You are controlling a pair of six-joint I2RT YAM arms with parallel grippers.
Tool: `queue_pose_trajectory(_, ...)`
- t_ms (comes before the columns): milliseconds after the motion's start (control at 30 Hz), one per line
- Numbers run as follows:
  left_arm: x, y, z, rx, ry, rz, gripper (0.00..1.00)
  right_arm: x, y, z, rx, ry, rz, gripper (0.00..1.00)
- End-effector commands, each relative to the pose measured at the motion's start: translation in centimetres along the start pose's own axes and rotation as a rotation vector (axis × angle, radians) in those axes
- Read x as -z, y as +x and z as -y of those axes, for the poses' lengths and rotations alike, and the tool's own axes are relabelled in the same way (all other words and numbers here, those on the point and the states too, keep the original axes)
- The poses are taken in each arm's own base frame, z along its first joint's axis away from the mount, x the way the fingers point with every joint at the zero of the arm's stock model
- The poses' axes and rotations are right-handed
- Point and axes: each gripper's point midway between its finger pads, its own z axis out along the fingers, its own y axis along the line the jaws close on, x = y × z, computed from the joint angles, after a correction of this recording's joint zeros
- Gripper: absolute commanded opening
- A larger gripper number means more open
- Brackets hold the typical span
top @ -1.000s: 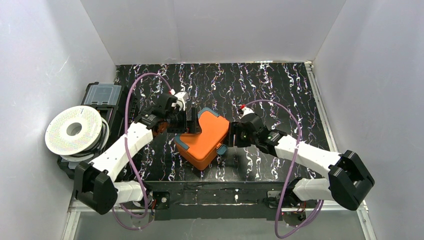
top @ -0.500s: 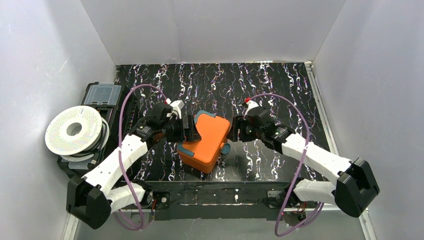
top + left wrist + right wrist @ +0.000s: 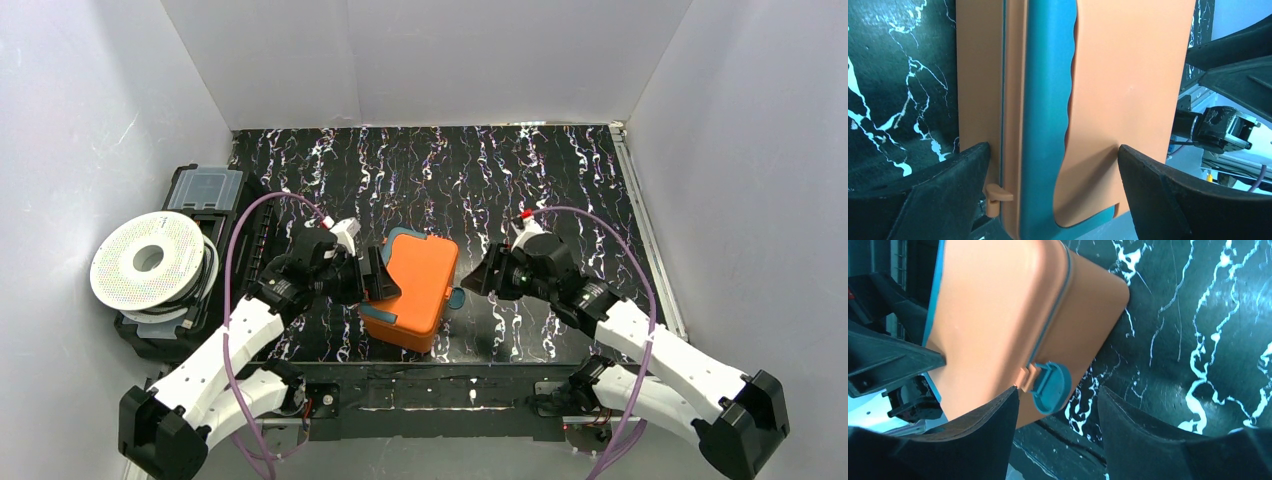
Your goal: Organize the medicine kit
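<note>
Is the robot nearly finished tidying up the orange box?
Not yet, it seems. Done: the orange box lies on the table with its lid down. In hand: the left fingers, wide apart, sit against one side, and the right fingers, also apart, sit either side of the teal latch without gripping it. Left: probably working that latch; what is inside cannot be seen.

The top camera is looking down from above and behind the arms [image 3: 250,325], taking in the whole table [image 3: 560,180]. Each wrist camera is looking out between its own fingers [image 3: 923,200], very close to the orange box [image 3: 412,285]; all three views are sharing it.
</note>
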Motion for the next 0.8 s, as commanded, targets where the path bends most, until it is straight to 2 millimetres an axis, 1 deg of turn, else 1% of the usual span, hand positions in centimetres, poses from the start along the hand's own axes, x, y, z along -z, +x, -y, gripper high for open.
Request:
queue_pose_trajectory(0,0.5,2.3,-0.4,0.018,-0.004,-0.063,0.98,0.5,1.2,0.4,-0.109,-0.015,-0.006,0.65)
queue_pose_trajectory(167,0.8,1.3,-0.9,-0.031,-0.053,-0.045,0.98,0.4,2.0,0.8,-0.179,-0.044,0.014,0.63)
queue_pose_trajectory(367,0.8,-0.3,-0.8,-0.073,-0.081,-0.021,0.98,-0.3,2.4,1.0,-0.236,-0.057,0.013,0.6)
queue_pose_trajectory(467,0.6,-0.8,-0.5,-0.079,-0.077,-0.017,0.98,-0.6,2.4,0.7,-0.256,-0.079,0.011,0.59)
queue_pose_trajectory(567,0.3,-0.9,-0.4,-0.077,-0.071,-0.023,0.98,-0.8,2.3,0.5,-0.266,-0.091,0.016,0.59)
queue_pose_trajectory(700,-0.2,-0.8,-0.2,-0.07,-0.057,-0.036,0.98,-1.1,2.7,0.7,-0.28,-0.087,0.001,0.56)
queue_pose_trajectory(767,-0.3,-0.9,0.0,-0.068,-0.05,-0.035,0.98,-1.3,2.5,0.4,-0.284,-0.107,0.005,0.55)
